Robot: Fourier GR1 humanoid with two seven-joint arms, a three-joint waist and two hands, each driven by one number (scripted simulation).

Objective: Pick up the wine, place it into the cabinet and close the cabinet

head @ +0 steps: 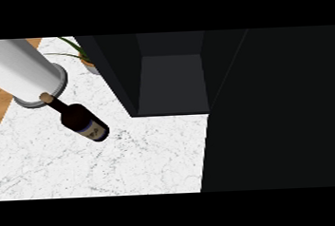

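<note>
One wine bottle (82, 120) sits on the white bench (95, 165), left of one open dark cabinet (173, 81), its neck pointing up-left. No robot hand shows.

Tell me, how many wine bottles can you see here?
1. The wine bottle stands on the marble counter, left of the open dark cabinet. Another could be hidden behind the cabinet door.

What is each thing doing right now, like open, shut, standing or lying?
Wine bottle: corked, standing on the counter, nothing holding it.
Cabinet: open, nothing showing inside.
Cabinet door: swung wide open.
Paper towel roll: standing upright.
Plant: partly hidden behind the cabinet.
Hands: not in view.
</note>
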